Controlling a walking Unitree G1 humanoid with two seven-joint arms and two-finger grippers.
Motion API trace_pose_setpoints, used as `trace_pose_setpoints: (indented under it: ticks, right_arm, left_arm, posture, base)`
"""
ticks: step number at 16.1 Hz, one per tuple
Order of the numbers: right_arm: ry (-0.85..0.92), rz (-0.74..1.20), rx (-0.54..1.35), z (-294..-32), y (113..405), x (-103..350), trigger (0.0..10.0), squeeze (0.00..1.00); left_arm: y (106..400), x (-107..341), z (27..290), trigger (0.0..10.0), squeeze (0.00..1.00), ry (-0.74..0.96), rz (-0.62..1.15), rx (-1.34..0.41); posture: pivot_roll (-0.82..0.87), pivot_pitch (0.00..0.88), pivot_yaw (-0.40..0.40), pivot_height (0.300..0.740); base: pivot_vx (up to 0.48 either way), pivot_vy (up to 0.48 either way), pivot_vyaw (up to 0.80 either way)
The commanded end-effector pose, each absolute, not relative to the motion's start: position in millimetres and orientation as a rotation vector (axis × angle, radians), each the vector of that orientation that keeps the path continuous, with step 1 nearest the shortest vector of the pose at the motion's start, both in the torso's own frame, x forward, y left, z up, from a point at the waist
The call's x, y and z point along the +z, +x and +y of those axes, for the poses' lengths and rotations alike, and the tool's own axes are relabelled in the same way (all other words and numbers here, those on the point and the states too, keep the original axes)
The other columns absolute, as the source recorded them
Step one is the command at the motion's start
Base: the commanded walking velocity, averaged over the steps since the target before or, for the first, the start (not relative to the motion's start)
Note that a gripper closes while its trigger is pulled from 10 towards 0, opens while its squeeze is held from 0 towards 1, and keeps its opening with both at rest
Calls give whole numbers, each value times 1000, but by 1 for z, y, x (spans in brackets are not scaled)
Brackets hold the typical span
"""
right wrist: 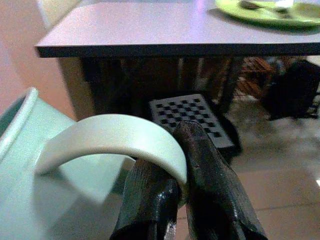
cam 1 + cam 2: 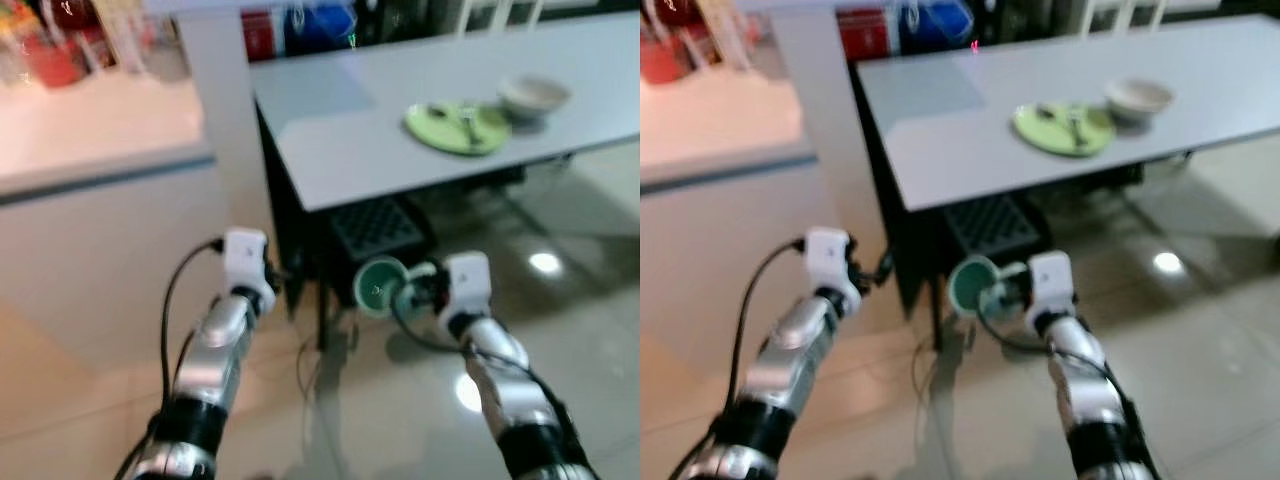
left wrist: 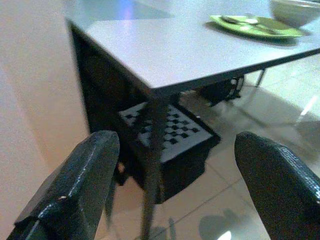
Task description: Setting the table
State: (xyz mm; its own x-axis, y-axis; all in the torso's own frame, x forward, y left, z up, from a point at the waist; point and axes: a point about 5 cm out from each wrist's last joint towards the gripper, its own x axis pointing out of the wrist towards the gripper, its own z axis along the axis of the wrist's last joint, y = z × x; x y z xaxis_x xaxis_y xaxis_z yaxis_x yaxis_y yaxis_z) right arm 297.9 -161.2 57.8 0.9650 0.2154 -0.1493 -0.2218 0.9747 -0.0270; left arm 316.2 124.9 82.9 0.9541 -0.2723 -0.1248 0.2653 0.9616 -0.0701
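Right hand is clenched on the handle of a pale green mug, carried low ahead of the worktop, probably to join the setting. Left hand hangs spread and empty. Farther off, a green plate with cutlery sits beside a white bowl. No writing is legible.

Grey table, glossy tiled floor, white counter

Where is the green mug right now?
The green mug hangs by its handle from the right gripper, whose fingers are shut on it, in front of the robot below the near edge of the grey table.
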Motion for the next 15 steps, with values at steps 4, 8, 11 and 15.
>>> trace_pose_setpoints:
  ticks: [4,8,11,15]
  right_arm:
    - [-33,129,242,-153,302,63,10000,0]
    - [-34,130,243,-154,302,63,10000,0]
    - [-34,132,246,-153,301,63,10000,0]
    - [-31,132,249,-151,299,62,10000,0]
  left_arm:
    - [319,83,133,10000,0,-5,137,-224]
    - [320,81,134,10000,0,73,147,-192]
    - [322,81,137,10000,0,91,146,-159]
    - [324,81,138,10000,0,105,148,-134]
  posture:
    - [-27,0,30,740]
    - [-28,0,30,740]
    - [-28,0,30,740]
    - [-31,0,33,740]
  base:
    - [69,-97,0]
    - [131,-420,0]
    - [0,-454,0]
    - [0,-461,0]
